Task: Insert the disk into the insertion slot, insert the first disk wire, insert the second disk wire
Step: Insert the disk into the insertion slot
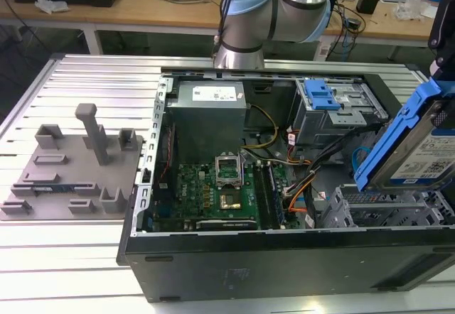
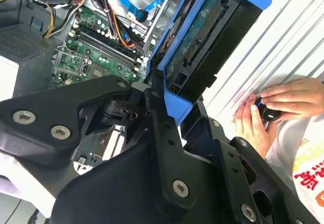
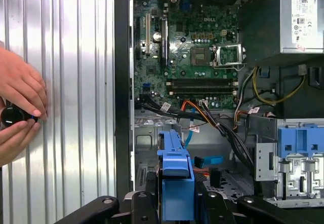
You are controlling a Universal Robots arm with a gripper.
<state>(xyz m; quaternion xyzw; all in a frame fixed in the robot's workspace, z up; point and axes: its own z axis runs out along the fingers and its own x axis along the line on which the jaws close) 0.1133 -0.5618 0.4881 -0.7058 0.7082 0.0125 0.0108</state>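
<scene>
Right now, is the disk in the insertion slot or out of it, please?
Out: the claw holds the disk tilted above the insertion slot.

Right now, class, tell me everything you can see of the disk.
The disk is a flat silver drive with a white printed label, framed by a bright blue plastic carrier. It hangs tilted above the grey perforated insertion slot at the exterior view's right, not yet inside. The gripper is shut on its carrier edge.
</scene>
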